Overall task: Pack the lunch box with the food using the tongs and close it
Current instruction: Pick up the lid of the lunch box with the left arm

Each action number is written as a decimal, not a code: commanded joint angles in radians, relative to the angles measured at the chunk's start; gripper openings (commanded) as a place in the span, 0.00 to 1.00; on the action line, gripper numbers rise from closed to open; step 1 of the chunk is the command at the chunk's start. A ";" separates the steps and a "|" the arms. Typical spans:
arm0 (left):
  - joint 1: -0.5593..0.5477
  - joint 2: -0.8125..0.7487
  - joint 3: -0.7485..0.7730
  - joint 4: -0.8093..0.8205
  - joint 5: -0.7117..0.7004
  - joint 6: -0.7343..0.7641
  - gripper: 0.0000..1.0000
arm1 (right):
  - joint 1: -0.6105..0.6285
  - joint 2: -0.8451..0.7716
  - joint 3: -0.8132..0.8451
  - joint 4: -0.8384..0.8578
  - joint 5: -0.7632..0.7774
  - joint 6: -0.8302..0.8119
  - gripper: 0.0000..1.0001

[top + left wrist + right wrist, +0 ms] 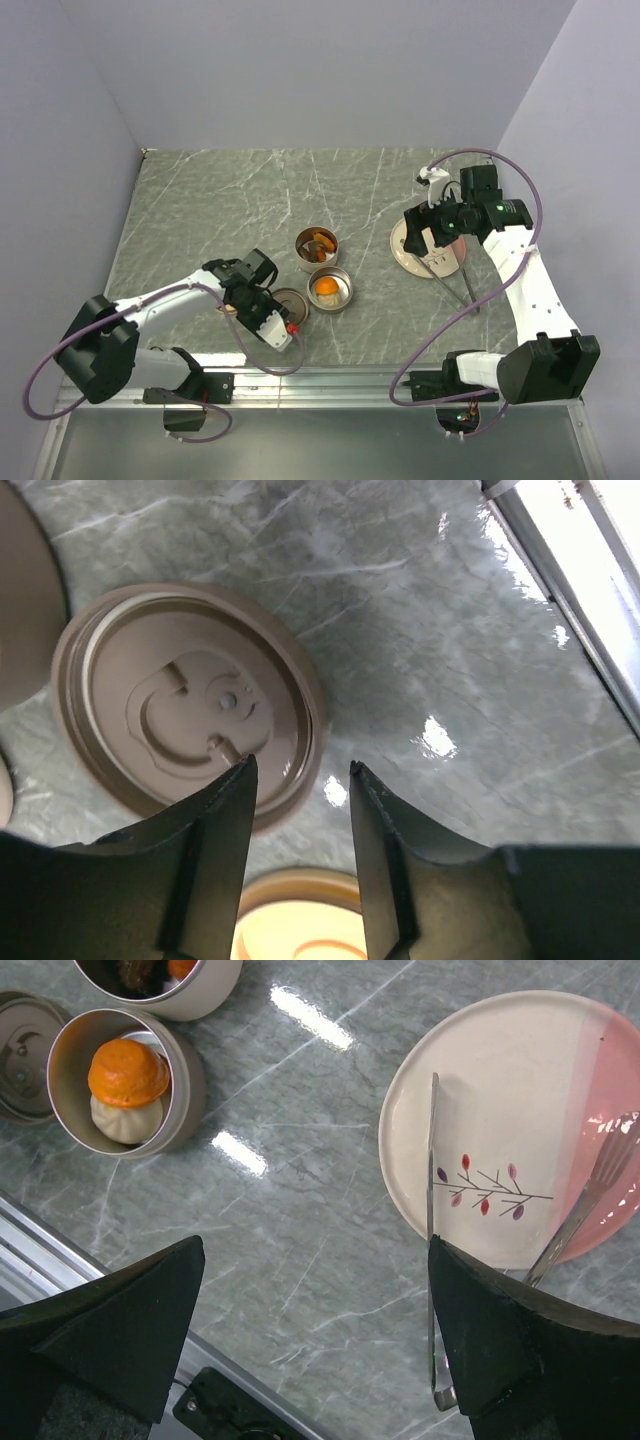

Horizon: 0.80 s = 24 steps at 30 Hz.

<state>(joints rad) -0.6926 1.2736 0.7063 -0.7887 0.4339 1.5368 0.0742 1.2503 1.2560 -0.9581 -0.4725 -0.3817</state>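
The thin silver tongs (432, 1210) lie in a V across the pale pink plate (510, 1080) at the right of the tabletop (220, 200), their near end past its rim. Two round tins stand left of it: the far tin (317, 247) holds orange and brown pieces (320, 240), the near tin (125, 1085) one orange chunk (128, 1070) on one pale round piece (120, 1120). One brown lid (190, 705) lies under the left tool (300, 770), whose fingers are narrowly apart and empty. The right tool (315, 1250) gapes wide over the tongs.
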 commanded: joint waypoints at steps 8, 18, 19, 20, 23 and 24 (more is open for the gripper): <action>-0.077 0.049 -0.080 0.066 -0.078 0.017 0.32 | 0.007 -0.006 -0.007 0.025 0.011 0.012 1.00; -0.120 0.089 -0.070 0.034 -0.069 -0.037 0.17 | 0.007 -0.002 -0.029 0.035 0.011 0.007 1.00; -0.122 0.086 -0.073 0.029 -0.070 -0.037 0.17 | 0.007 0.000 -0.027 0.033 0.011 0.006 1.00; -0.125 0.070 -0.073 0.025 -0.070 -0.038 0.16 | 0.009 0.000 -0.026 0.032 0.011 0.003 1.00; -0.142 0.053 -0.076 0.014 -0.077 -0.050 0.15 | 0.007 0.006 -0.029 0.036 0.005 0.004 1.00; -0.146 0.055 -0.074 0.006 -0.080 -0.055 0.15 | 0.007 0.006 -0.030 0.041 0.003 0.003 1.00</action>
<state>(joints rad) -0.8169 1.3235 0.6662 -0.6903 0.3458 1.5124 0.0746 1.2518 1.2224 -0.9432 -0.4641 -0.3786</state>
